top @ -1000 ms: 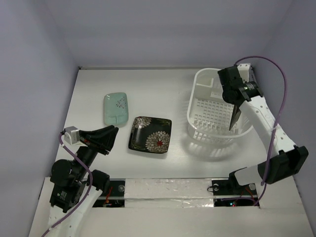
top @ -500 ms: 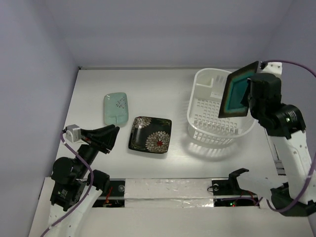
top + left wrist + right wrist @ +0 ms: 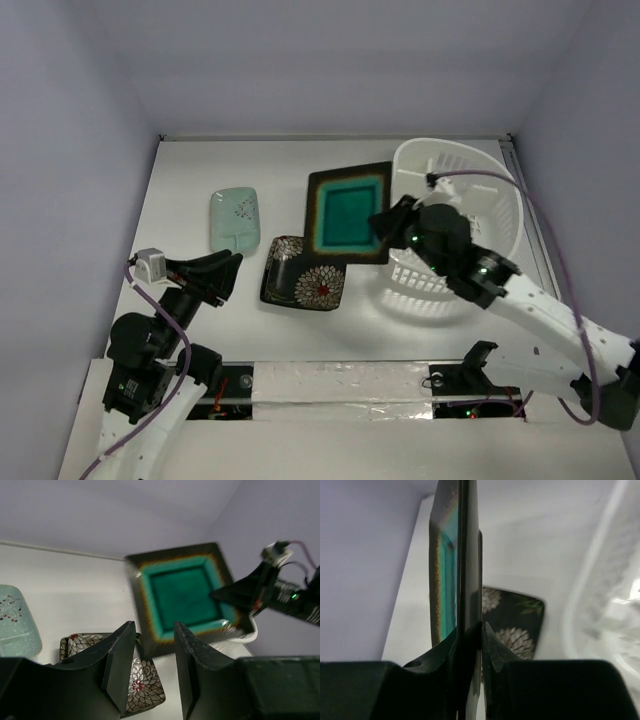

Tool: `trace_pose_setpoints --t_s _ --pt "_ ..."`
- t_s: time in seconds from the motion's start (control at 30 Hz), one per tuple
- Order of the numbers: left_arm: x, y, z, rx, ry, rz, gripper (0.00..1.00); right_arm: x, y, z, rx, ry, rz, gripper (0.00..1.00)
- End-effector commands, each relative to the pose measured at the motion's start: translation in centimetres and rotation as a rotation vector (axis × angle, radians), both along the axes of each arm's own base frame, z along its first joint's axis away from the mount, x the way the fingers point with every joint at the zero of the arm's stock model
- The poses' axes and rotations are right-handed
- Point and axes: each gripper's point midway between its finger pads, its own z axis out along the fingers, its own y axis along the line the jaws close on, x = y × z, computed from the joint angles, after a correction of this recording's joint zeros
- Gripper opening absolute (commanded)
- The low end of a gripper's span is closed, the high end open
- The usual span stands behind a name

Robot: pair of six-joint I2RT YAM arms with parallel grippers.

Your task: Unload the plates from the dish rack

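My right gripper (image 3: 385, 225) is shut on the right edge of the dark-rimmed square plate with teal centre (image 3: 348, 213), holding it in the air left of the white dish rack (image 3: 478, 215) and above the black flower plate (image 3: 304, 272). In the right wrist view the teal plate (image 3: 455, 555) stands edge-on between my right gripper (image 3: 469, 630), with the flower plate (image 3: 512, 615) below. The mint plate (image 3: 234, 219) lies on the table to the left. My left gripper (image 3: 232, 262) is open and empty near the flower plate's left side; its wrist view shows the teal plate (image 3: 182, 592) ahead.
The rack holds no plate that I can see. White walls close the table at the back and sides. The right arm reaches across the rack's front left. The mint plate also shows in the left wrist view (image 3: 15, 620).
The right arm has lifted the teal plate out of the rack and swung it left, over the flower plate. The left arm has hardly moved.
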Motion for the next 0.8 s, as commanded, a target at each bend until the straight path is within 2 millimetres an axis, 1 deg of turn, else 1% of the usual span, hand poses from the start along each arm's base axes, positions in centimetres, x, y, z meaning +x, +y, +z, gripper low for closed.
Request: trace_pose_setpoints --t_s 0.0,0.03,0.07,0.1,0.13,0.17,0.2,0.23,0.27,0.33,0.4,0.47,0.5,0.63,0.77 --pt "0.6 -0.1 0.2 -0.012 0.006 0.008 0.34 -0.9 5.1 11.0 0.593 -0.209 0.039 0.0" --pt "0.6 -0.2 0.1 -0.01 0.008 0.007 0.34 -0.2 7.1 8.7 0.576 -0.171 0.033 0.0" --pt "0.7 -0.1 0.1 -0.008 0.011 0.009 0.34 -0.2 8.2 8.1 0.587 -0.157 0.035 0.0" --pt "0.8 -0.2 0.0 -0.005 0.016 0.007 0.34 -0.5 9.4 8.2 0.629 -0.148 0.037 0.0" --pt "0.8 -0.2 -0.1 -0.006 0.02 0.01 0.34 0.0 11.2 6.4 0.608 -0.122 0.034 0.0" --pt "0.8 -0.2 0.0 -0.007 0.019 0.011 0.34 0.1 12.0 6.0 0.616 -0.112 0.031 0.0" --pt "0.9 -0.2 -0.1 -0.005 0.021 0.011 0.34 0.5 12.4 5.9 0.648 -0.108 0.017 0.0" --pt "0.9 -0.1 0.0 -0.006 0.02 0.014 0.35 0.4 13.2 5.3 0.652 -0.096 0.026 0.0" --pt "0.9 -0.1 -0.1 -0.006 0.022 0.014 0.35 0.8 14.0 3.8 0.636 -0.077 0.02 0.0" --pt "0.9 -0.1 -0.1 -0.007 0.02 0.016 0.35 1.0 14.6 3.0 0.654 -0.057 0.018 0.0" --pt "0.9 -0.1 -0.1 -0.006 0.022 0.015 0.35 1.4 15.0 1.2 0.648 -0.03 0.004 0.0" --pt "0.9 -0.2 -0.1 -0.005 0.023 0.012 0.35 1.3 15.2 0.1 0.643 -0.01 -0.011 0.0" --pt "1.0 -0.2 -0.2 -0.005 0.026 0.011 0.35 1.4 15.1 -1.2 0.642 0.011 -0.028 0.0" --pt "1.0 -0.3 -0.2 -0.002 0.027 0.009 0.35 1.6 15.2 -3.1 0.643 0.045 -0.048 0.0" --pt "1.0 -0.3 -0.2 -0.002 0.027 0.007 0.35 1.4 15.3 -4.5 0.624 0.068 -0.058 0.0"
